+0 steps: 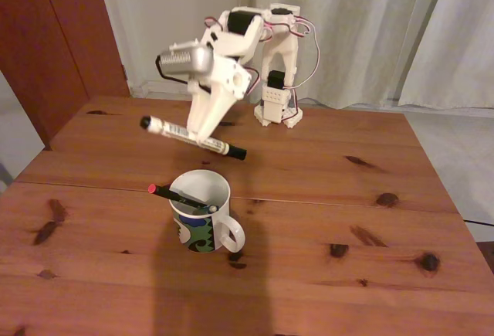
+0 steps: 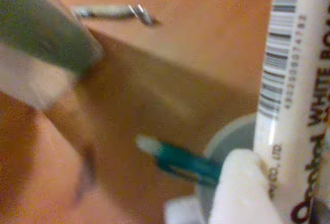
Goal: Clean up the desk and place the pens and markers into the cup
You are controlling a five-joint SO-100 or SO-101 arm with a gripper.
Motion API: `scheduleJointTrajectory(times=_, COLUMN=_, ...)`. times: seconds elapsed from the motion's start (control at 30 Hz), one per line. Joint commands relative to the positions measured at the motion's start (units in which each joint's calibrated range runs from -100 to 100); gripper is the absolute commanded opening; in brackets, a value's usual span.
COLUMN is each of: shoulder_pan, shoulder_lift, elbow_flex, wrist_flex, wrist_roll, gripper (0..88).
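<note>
Marker (image 1: 193, 137) in the gripper (image 1: 202, 138) is what you carry: a white whiteboard marker with black ends, clamped across its middle by the fingers, well above the desk (image 1: 324, 197). In the fixed view its long axis lies almost flat, running from upper left to lower right, with the black cap at the right end hanging lowest.

The cup (image 1: 202, 212) stands on the desk nearer the camera than the gripper, almost straight below and a little to the near side of the marker's right end. A thin black pen with a red end (image 1: 171, 195) already leans in it, its red tip poking over the left rim. In the wrist view a teal pen (image 2: 183, 162) also sits at the cup's rim (image 2: 227, 141), beside the marker's printed barrel (image 2: 289, 105). I cannot tell what the small metal-looking item (image 2: 113, 12) on the far desk is.

So the relation that matters is this: the cup's mouth faces up, while your marker lies close to level across it. As I judge it, you need to bring the gripper nearer and tilt the marker so one end points down into the mouth. Aim for the right, free side of the opening, away from the leaning black pen. Released flat, it would likely bridge the rim or roll off.
</note>
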Motion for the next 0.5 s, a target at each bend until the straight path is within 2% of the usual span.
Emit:
scheduleJointTrajectory(times=0.0, shoulder_pan=-0.85, shoulder_lift=-0.38, elbow_flex=-7.97, wrist_flex=-1.82, wrist_roll=-1.13, gripper=0.5)
scheduleJointTrajectory(times=0.2, shoulder_pan=-0.77, shoulder_lift=1.44, elbow_flex=-9.68, wrist_flex=-1.99, wrist_roll=-4.43, gripper=0.5)
scheduleJointTrajectory(times=0.47, shoulder_pan=0.19, shoulder_lift=5.58, elbow_flex=-9.59, wrist_flex=-6.98, wrist_roll=-5.01, gripper=0.5)
